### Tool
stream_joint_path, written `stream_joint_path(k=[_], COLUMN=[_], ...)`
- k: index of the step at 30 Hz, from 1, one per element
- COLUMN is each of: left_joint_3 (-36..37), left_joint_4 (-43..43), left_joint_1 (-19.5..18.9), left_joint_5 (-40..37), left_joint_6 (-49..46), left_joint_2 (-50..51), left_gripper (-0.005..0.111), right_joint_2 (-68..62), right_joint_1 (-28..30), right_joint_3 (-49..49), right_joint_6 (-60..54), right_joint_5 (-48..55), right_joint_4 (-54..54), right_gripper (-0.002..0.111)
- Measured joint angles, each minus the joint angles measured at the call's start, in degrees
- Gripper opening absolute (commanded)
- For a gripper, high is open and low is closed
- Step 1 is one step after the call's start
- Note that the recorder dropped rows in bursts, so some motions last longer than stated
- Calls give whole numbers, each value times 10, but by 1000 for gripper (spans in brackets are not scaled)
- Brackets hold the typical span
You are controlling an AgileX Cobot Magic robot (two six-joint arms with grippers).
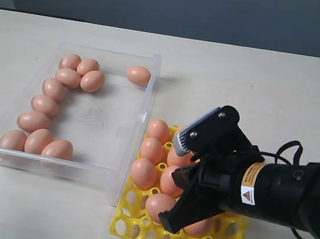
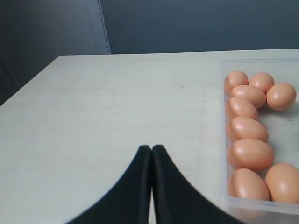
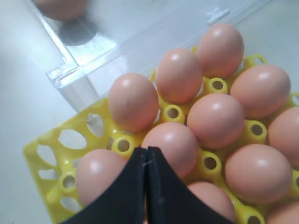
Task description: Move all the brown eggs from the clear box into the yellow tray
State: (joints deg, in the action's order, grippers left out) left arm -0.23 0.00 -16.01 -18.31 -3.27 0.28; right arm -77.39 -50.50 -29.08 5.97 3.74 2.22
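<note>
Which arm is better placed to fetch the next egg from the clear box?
Probably left: the left gripper, shut, hangs beside the clear box where most eggs lie; the right gripper is over the yellow tray.

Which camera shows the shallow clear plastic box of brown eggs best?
The exterior view: the shallow clear plastic box shows whole, all four walls, with the brown eggs inside. The left wrist view catches only one end with some eggs; the right wrist view only a corner and part of a wall.
</note>
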Motion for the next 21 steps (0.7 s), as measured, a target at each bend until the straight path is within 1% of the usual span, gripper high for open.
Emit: stream_joint_path(k=[3, 9, 13, 18, 21], left_joint_3=[0, 0, 0, 0, 0], left_joint_4=[0, 0, 0, 0, 0], left_joint_1=[0, 0, 0, 0, 0], left_joint_5=[0, 0, 0, 0, 0], left_joint_6=[0, 0, 0, 0, 0], left_joint_2=[0, 0, 0, 0, 0], left_gripper=[0, 0, 0, 0, 0], right_joint_2=[11, 12, 3, -36, -58], right_joint_1=[0, 0, -11, -47, -57], right_joint_3=[-23, -29, -29, -30, -31], right_joint_6=[0, 0, 0, 0, 0], right_joint_5=[59, 114, 120, 120, 109], right_joint_4=[-11, -37, -44, -45, -45], right_gripper=[0, 0, 0, 0, 0])
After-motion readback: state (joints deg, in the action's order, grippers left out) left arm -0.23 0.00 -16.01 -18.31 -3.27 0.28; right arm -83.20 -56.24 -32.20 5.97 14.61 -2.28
